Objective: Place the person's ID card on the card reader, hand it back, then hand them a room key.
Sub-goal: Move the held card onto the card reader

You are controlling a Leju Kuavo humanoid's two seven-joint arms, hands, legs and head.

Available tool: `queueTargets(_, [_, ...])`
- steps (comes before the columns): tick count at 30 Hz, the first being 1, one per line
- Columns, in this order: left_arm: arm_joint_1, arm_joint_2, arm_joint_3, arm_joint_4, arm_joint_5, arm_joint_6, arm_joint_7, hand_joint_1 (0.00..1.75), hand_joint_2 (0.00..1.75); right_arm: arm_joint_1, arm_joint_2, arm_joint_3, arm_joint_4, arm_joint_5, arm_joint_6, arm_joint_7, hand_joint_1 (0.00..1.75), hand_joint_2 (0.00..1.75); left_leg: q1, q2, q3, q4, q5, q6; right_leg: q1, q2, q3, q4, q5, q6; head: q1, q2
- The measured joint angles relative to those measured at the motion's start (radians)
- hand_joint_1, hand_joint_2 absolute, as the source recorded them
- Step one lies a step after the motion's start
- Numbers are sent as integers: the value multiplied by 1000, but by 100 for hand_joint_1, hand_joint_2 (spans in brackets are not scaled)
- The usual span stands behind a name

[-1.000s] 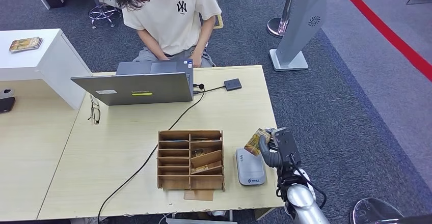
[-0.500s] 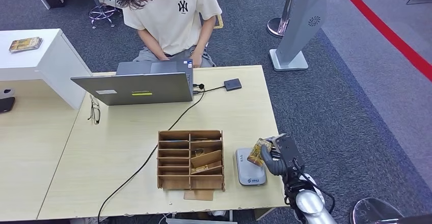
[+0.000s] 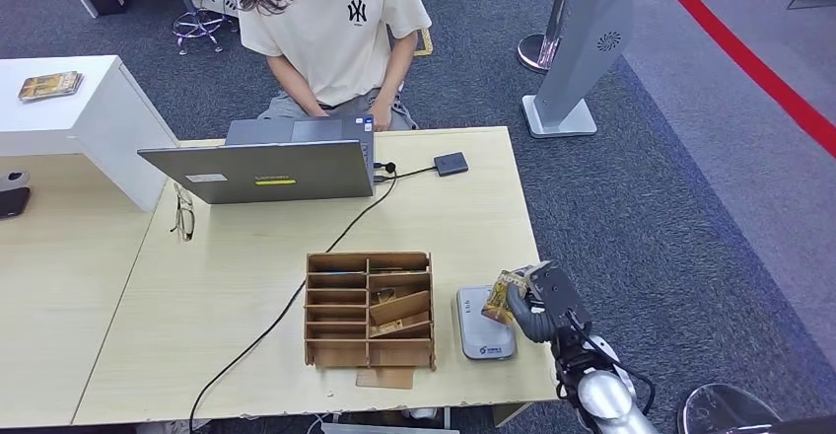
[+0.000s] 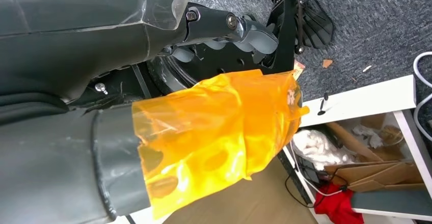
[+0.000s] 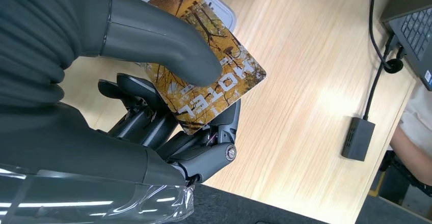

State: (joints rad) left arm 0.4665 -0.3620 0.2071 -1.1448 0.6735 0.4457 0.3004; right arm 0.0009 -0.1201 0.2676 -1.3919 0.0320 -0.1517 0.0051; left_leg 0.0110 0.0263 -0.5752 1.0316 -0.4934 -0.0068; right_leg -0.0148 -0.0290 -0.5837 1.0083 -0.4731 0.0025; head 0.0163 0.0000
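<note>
My right hand (image 3: pixel 539 303) holds a card (image 3: pixel 498 297) printed with yellow autumn trees and the word HOTEL. It hangs tilted over the right edge of the grey card reader (image 3: pixel 481 328), which lies on the table beside the wooden organizer (image 3: pixel 370 308). In the right wrist view the thumb (image 5: pixel 163 40) presses the card (image 5: pixel 209 86) against the dark fingers, with a corner of the reader (image 5: pixel 216 4) behind it. The person (image 3: pixel 330 30) sits at the far side behind the laptop (image 3: pixel 261 168). My left hand (image 4: pixel 239 30) hangs beside my body, partly behind orange film, holding nothing.
A cable runs from the laptop across the table, and a small black box (image 3: pixel 451 164) lies near the far right edge. Glasses (image 3: pixel 183 215) lie left of the laptop. A white cabinet (image 3: pixel 69 108) stands at the left and a grey stand (image 3: pixel 577 49) on the carpet beyond.
My right hand has come down and back toward me with the card, from beside the reader's far right corner to over its right edge. In the last half second it barely moved.
</note>
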Motion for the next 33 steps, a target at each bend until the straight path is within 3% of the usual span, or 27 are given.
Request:
queueTargets(18, [-5,0,0,2,8,13,2,0,0,11,-11,53,42,90,0,23,175,175,0,0,-1,0,0,0,0,0,0,0,0,0,0,0])
queueTargets(33, [-14,0,1,5,12,13,4,0,0,-1,14,86,66,181,-20,-3,175,175,0,0,-1,0,0,0,0,0,0,0,0,0,0,0])
